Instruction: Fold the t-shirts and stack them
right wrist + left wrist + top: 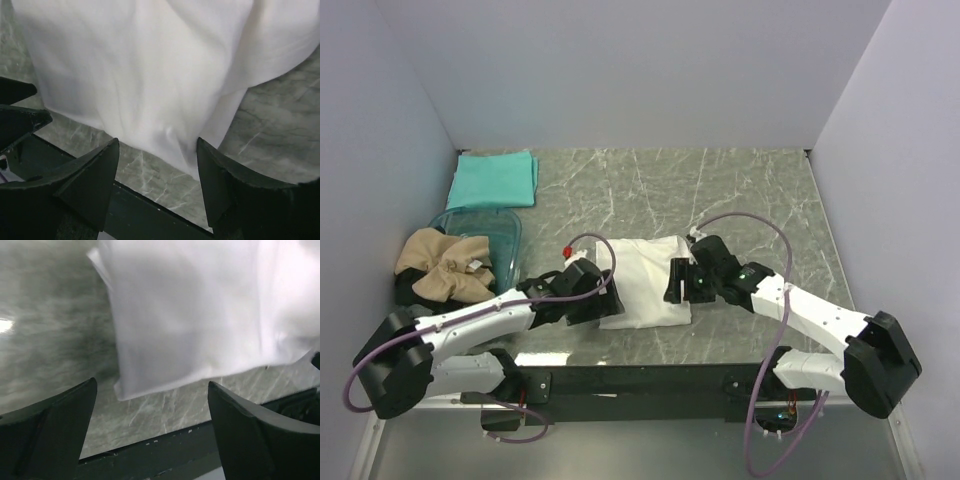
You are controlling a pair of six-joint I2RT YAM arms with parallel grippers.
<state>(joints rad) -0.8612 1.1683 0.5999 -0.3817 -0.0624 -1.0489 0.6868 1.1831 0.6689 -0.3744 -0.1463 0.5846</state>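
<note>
Near edge: black mounting rail (640, 382) with both arm bases; purple cables loop up from it.

Left gripper (152, 427): jaws spread wide, nothing between them, low over the table (720, 190) at the left near corner of the white t-shirt (645, 280). Left wrist view is motion-blurred.

Right gripper (157, 182): jaws apart, released, at the shirt's right side. The cloth's edge reaches into the gap between the fingers but is not pinched.

White t-shirt: lies near the middle of the table, folded to a compact, roughly square packet, with some slack layers showing at its edges.

Judgement: the fold of this shirt is done or nearly so; stacking is still to come. The next move calls for each gripper to close through all layers at its side, then a short fold or straightening move before both let go again.

Left, further back: clear blue-tinted bin (505, 235), the tan t-shirt (445, 265) crumpled at its left side, not yet folded.

Far left corner: teal t-shirt (495, 180), folded flat, the likely stack base. The bin sits between the left arm and it, so the carry must clear the bin.
</note>
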